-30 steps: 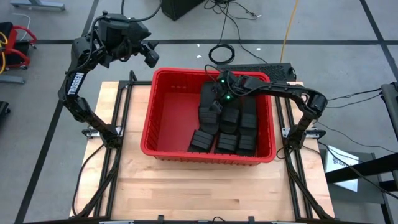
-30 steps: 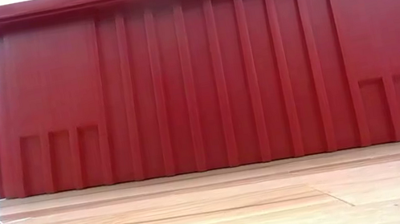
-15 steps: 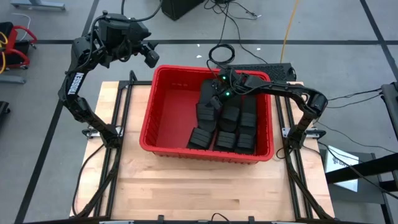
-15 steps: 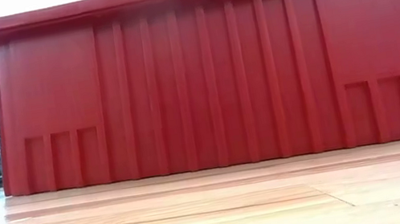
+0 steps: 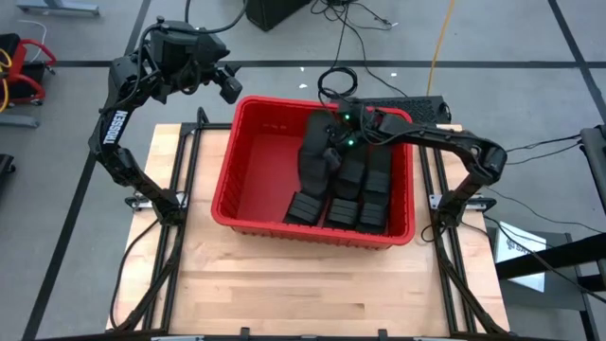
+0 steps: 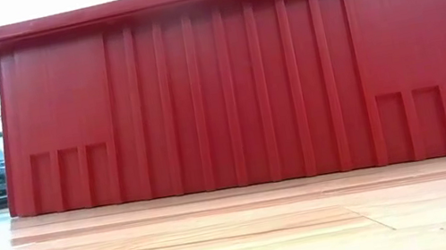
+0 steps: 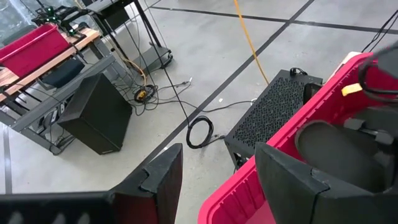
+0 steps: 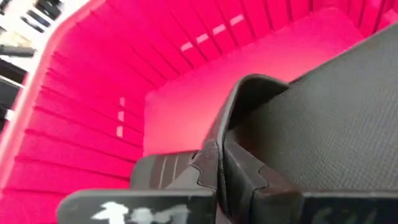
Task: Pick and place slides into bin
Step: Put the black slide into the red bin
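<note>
The red bin (image 5: 256,170) stands on the wooden table; its ribbed near wall (image 6: 244,85) fills the low view. Several black slides (image 5: 365,189) lie side by side in its right half. My right gripper (image 5: 333,144) is inside the bin near its middle, shut on the leftmost slide (image 5: 311,166). My left gripper (image 5: 227,87) is open and empty, held high beyond the bin's far left corner. Its wrist view shows the bin's rim (image 7: 249,186) and a slide (image 7: 336,149). My right gripper pinches the edge of the slide's strap between its two fingers, away from the sole's rounded far end (image 8: 249,84). The fingers come slanting down from the table's far right. The slide's strap end (image 5: 303,208) is raised over another slide by the bin's near wall.
Bare wooden table (image 5: 284,294) lies between the bin and the near edge. The bin's left half shows bare red floor. A black grille box (image 5: 398,104) and cables (image 5: 336,80) lie on the floor beyond the far edge.
My right gripper has moved a little toward the table's far edge, still shut on the slide, whose far end has gone with it. The bin has slid a little toward the far edge.
</note>
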### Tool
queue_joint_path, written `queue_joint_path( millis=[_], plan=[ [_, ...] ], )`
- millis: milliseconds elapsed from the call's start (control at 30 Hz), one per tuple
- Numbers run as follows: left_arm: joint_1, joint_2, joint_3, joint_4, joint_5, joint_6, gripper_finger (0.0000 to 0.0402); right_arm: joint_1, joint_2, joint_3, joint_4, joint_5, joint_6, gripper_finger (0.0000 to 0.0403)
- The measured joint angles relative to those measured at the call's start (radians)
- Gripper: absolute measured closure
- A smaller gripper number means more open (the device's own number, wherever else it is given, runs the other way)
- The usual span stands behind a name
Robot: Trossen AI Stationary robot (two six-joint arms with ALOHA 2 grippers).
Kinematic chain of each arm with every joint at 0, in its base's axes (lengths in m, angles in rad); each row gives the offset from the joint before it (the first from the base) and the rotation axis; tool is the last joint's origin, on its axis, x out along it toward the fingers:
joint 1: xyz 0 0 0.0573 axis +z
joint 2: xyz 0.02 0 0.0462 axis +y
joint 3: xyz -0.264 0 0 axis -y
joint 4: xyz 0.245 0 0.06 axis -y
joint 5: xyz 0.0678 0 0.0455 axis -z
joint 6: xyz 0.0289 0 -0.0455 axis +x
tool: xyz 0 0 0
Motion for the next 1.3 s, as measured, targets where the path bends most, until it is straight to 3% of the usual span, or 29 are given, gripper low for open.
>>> queue_joint_path(
  millis=[233, 533, 800, 933, 1167, 1300],
  plan=[
    [0.000, 0.000, 0.000, -0.003, 0.001, -0.003, 0.0204, 0.017, -0.032, -0.001, -0.005, 0.052, 0.013, 0.0402],
    [0.000, 0.000, 0.000, -0.016, 0.003, -0.012, 0.0204, 0.010, -0.037, -0.002, 0.039, -0.105, 0.248, 0.0402],
    [0.000, 0.000, 0.000, -0.033, 0.003, -0.029, 0.0204, 0.007, -0.037, -0.003, 0.134, -0.132, 0.380, 0.0402],
    [0.000, 0.000, 0.000, -0.042, 0.003, -0.030, 0.0204, -0.019, -0.038, -0.101, 0.307, -0.149, 0.512, 0.0402],
    [0.000, 0.000, 0.000, -0.042, 0.003, -0.027, 0.0204, -0.050, -0.036, -0.399, 0.868, -0.177, 0.830, 0.0402],
    [0.000, 0.000, 0.000, -0.042, 0.003, -0.026, 0.0204, -0.050, -0.036, -0.466, 0.956, -0.172, 0.880, 0.0402]
  ],
)
